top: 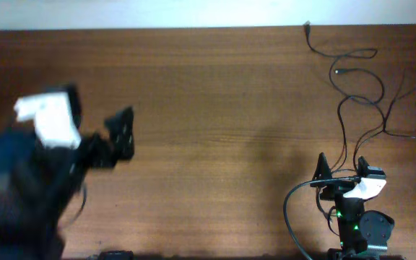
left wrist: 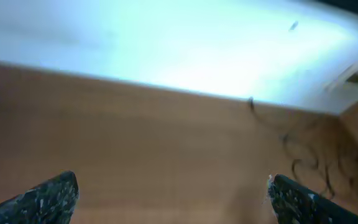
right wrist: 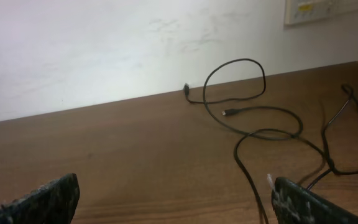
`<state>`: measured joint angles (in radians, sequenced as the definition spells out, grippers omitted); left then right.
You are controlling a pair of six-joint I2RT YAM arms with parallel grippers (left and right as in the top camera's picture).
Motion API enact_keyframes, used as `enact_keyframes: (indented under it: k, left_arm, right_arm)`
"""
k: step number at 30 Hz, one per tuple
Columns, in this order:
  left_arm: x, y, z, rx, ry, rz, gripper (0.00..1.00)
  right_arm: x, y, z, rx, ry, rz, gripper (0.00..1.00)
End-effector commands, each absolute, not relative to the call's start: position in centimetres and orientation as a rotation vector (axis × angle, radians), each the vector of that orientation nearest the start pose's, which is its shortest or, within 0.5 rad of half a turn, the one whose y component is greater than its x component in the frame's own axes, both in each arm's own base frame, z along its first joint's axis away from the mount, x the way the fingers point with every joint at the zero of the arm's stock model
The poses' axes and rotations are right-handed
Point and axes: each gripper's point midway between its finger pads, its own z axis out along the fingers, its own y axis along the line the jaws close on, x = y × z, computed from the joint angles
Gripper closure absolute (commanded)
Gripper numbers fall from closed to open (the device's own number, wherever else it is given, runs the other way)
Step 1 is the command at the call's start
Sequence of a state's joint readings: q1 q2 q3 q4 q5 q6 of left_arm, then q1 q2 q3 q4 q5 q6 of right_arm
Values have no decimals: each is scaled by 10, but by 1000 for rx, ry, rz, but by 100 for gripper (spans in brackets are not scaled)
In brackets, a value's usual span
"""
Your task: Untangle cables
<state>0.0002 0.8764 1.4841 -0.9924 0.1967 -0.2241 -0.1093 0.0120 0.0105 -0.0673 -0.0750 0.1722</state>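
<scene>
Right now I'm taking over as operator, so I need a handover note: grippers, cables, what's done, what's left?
Left gripper: open, empty, over the left of the table; blurred overhead.
Right gripper: open, empty, at the near right.
Cables: loose loops crossing each other at the far right corner, one strand running toward the right gripper.
Done: nothing gripped yet.
Left: pick up and separate the strands.
</scene>
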Motion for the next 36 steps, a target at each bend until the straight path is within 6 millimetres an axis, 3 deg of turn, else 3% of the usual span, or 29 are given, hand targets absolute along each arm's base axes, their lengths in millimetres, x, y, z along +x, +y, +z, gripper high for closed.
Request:
enact_keyframes:
  k: [1, 5, 7, 8, 11, 12, 14, 16, 18, 20, 22, 26, 30, 36]
  left_arm:
    - [167, -22, 427, -111, 1861, -270, 1]
    - [83, -19, 395, -110, 1791, -255, 1]
    - [57, -18, 366, -97, 1744, -247, 1]
    - [54, -17, 344, -100, 1743, -244, 1]
    - [69, -17, 307, -103, 1774, -244, 1]
    - [77, -18, 303, -104, 1782, -245, 1]
    - [90, -16, 313, -89, 1727, -235, 1]
    - [122, -18, 327, 26, 1608, -154, 1]
    - [162, -19, 313, 88, 1550, -86, 1]
    - [205, -20, 281, 89, 1493, -86, 1]
    - [230, -20, 247, 83, 1447, -78, 1]
    - [246, -9, 188, 31, 1524, -31, 1]
    - [246, 12, 160, -62, 1634, 71, 1]
    - [246, 6, 156, 10, 1649, 84, 1]
  right_arm:
    - [246, -14, 157, 166, 1637, 100, 2]
    - [246, -14, 157, 166, 1637, 100, 2]
    - [246, -14, 157, 166, 1637, 100, 2]
    - [246, -14, 157, 166, 1637, 100, 2]
    - [246, -14, 157, 166, 1637, 100, 2]
    - [246, -14, 157, 166, 1637, 100, 2]
    - [246, -14, 157, 166, 1637, 100, 2]
    - [246, -14, 157, 166, 1637, 100, 2]
    - [246, -14, 157, 166, 1637, 100, 2]
    - [246, -14, 157, 166, 1637, 100, 2]
    - [246, -14, 157, 166, 1637, 100, 2]
    - [246, -14, 157, 166, 1637, 100, 2]
    - [246, -14, 157, 166, 1637, 101, 2]
    - [246, -14, 157, 166, 1637, 100, 2]
